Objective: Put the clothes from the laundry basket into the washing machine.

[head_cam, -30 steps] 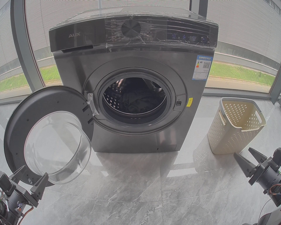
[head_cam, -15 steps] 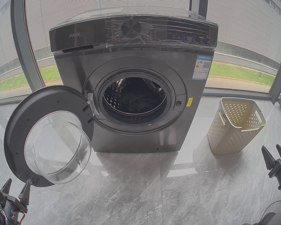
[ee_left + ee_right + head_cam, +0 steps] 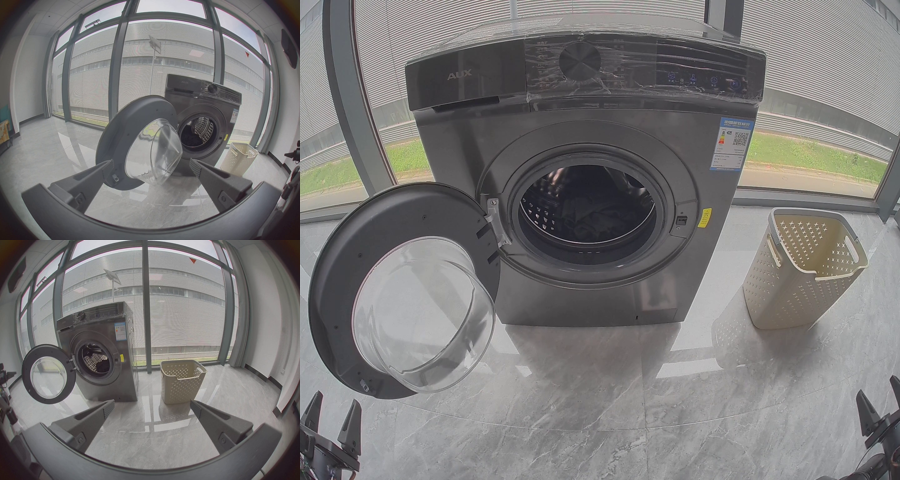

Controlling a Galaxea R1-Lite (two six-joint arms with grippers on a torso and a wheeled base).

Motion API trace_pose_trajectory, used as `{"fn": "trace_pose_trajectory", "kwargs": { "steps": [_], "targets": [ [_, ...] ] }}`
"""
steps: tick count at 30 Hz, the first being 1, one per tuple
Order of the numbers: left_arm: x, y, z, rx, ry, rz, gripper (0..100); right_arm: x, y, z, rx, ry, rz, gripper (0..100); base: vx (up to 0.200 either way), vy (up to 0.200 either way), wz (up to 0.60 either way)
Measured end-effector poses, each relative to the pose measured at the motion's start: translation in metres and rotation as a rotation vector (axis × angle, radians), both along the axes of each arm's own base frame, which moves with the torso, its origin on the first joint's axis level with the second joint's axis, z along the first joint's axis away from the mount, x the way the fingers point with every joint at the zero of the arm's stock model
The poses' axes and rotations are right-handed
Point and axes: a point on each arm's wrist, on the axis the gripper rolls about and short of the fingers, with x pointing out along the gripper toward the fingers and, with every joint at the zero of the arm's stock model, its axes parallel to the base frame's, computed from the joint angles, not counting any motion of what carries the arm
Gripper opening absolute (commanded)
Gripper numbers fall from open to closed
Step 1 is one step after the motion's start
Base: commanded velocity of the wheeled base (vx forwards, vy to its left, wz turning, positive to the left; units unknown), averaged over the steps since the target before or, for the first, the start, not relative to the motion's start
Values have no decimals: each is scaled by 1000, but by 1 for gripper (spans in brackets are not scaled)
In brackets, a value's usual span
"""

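A grey washing machine (image 3: 581, 187) stands ahead with its round door (image 3: 403, 290) swung wide to the left. Dark clothes (image 3: 594, 215) lie inside the drum. The cream laundry basket (image 3: 806, 265) stands on the floor to the machine's right, and no clothes show in it. My left gripper (image 3: 330, 415) is open at the bottom left corner, below the door. My right gripper (image 3: 880, 405) is open at the bottom right, well short of the basket. The wrist views show the machine (image 3: 203, 125) (image 3: 100, 358), the basket (image 3: 239, 157) (image 3: 182, 380), and each gripper (image 3: 151, 165) (image 3: 151, 405) holding nothing.
Glossy grey marble floor (image 3: 650, 400) stretches in front of the machine. Tall windows with dark frames (image 3: 350, 100) run behind it. The open door juts out over the floor on the left.
Both grippers have dropped back toward the bottom corners of the head view. The right one pulled away from the basket, the left one away from the door's lower edge.
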Motion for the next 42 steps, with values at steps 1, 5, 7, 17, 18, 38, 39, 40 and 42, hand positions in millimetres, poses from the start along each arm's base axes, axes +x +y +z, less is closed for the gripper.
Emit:
{"fn": "trace_pose_trajectory", "kwargs": {
  "steps": [1,5,7,17,18,38,39,40,42],
  "targets": [
    [-1,0,-1,4,-1,-6,100,-4,0,-4,-3,2,3,100,0,0,0],
    [-5,-1,-5,31,-4,-16,100,-11,2,-9,-22,-42,72,100,0,0,0],
    [-6,-2,-6,46,-11,-31,100,-14,4,-10,-17,-62,150,100,0,0,0],
    [-10,-5,-8,63,-42,-51,100,-19,3,-13,-57,-104,94,100,0,0,0],
    [-10,-4,-8,66,-41,-38,100,-19,2,-13,-60,-104,45,100,0,0,0],
    [-13,-6,-16,135,-5,-103,100,-21,2,-14,-14,-112,48,100,0,0,0],
    [-13,-6,-16,135,-5,-102,100,-21,2,-14,-14,-113,49,100,0,0,0],
    [-13,-6,-16,135,-5,-103,100,-21,2,-14,-14,-114,49,100,0,0,0],
    [-13,-6,-16,138,-6,-104,100,-21,2,-14,-14,-116,50,100,0,0,0]
  ]
}}
